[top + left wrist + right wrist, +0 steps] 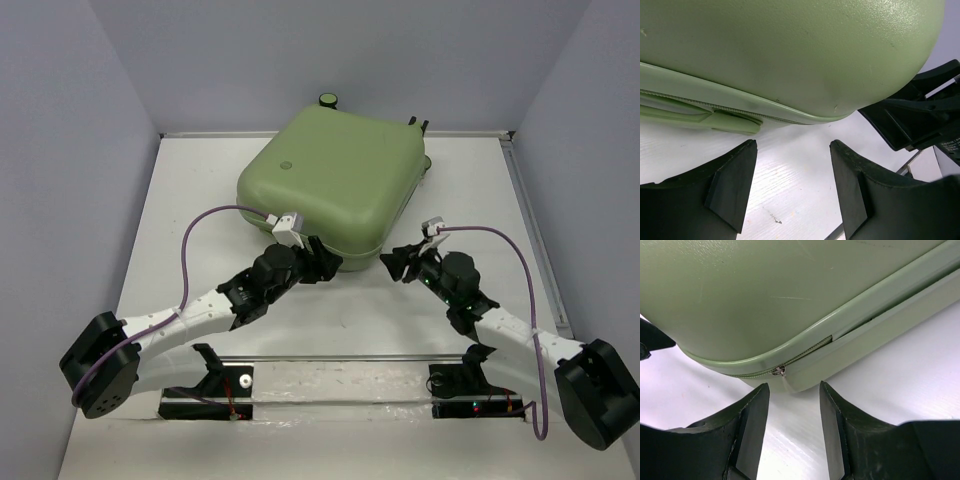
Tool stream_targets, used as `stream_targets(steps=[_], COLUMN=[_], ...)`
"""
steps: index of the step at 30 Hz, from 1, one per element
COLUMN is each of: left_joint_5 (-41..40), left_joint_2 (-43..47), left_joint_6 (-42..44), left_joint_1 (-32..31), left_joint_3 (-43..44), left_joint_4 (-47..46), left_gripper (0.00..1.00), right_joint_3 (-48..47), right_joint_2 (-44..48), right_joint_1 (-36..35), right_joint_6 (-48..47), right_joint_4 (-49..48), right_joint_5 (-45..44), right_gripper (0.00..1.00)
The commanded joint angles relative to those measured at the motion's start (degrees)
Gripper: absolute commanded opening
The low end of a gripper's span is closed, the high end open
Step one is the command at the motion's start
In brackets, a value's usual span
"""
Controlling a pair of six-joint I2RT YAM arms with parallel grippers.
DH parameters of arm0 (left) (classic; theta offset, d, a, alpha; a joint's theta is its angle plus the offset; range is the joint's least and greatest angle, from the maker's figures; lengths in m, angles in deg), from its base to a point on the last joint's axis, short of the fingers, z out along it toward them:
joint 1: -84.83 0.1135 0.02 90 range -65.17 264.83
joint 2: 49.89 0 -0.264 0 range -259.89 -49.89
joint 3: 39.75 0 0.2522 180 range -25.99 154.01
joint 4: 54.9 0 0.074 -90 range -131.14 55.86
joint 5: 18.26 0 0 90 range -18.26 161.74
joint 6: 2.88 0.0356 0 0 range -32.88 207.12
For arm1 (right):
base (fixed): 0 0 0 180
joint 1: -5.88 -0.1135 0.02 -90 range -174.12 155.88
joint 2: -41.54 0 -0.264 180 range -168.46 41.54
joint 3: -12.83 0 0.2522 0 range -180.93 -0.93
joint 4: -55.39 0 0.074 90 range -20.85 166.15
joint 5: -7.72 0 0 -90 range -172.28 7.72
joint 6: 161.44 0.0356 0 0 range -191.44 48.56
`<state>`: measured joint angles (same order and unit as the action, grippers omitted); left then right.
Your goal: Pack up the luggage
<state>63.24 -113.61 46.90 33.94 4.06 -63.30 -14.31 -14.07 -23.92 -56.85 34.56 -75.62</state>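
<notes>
The luggage is a light olive-green hard-shell suitcase lying flat and closed at the back middle of the white table. Its near rounded corner points at me. My left gripper is open just short of that corner, on its left side. In the left wrist view the shell fills the top, and only bare table lies between my open fingers. My right gripper stands open at the corner's right side. In the right wrist view the zipper pull hangs at the seam just ahead of my fingers, untouched.
Grey walls close in the table on three sides. A wheel sticks out at the suitcase's far edge. A metal strip runs across the table near the arm bases. The right gripper's black fingers show at the right of the left wrist view.
</notes>
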Motion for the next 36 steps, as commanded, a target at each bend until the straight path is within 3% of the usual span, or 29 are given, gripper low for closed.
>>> stream_targets(steps=[1, 15, 20, 24, 25, 26, 28, 31, 36], left_joint_5=[-2.06, -2.06, -2.76, -3.46, -3.81, -3.90, -4.25, -4.86, -5.75], left_joint_2=[0.27, -0.61, -0.61, -1.31, -1.66, -1.75, -2.28, -3.42, -6.93], left_joint_6=[1.56, 2.26, 2.79, 3.40, 3.58, 3.75, 4.10, 4.81, 6.39], left_joint_1=[0.36, 0.88, 1.15, 1.23, 1.24, 1.24, 1.24, 1.24, 1.32], left_joint_3=[2.74, 3.44, 3.79, 4.50, 4.85, 5.11, 5.81, 7.04, 10.99], left_joint_4=[-4.22, -4.04, -3.95, -4.04, -3.95, -3.95, -4.04, -4.48, -5.09], left_gripper=[0.70, 0.70, 0.70, 0.70, 0.69, 0.69, 0.68, 0.67, 0.66], right_joint_3=[-1.64, -5.51, -6.21, -5.51, -5.07, -4.37, -3.49, -2.70, -2.78], right_joint_2=[-2.03, -11.88, -13.90, -15.22, -15.22, -15.14, -13.57, -10.49, 0.21], right_joint_1=[-0.17, -0.17, -0.17, -0.17, -0.17, -0.17, -0.17, -2.45, -12.45], right_joint_6=[-0.78, -1.58, -1.58, -0.97, -0.27, 0.00, 0.88, 1.06, 0.53], right_joint_4=[-0.04, -9.61, -11.99, -16.90, -18.13, -19.10, -19.37, -14.57, 4.91], right_joint_5=[-0.06, 6.26, 6.62, 6.62, 6.44, 6.27, 5.65, 3.81, -6.11], right_gripper=[0.51, 0.51, 0.46, 0.28, 0.14, 0.08, 0.07, 0.07, 0.07])
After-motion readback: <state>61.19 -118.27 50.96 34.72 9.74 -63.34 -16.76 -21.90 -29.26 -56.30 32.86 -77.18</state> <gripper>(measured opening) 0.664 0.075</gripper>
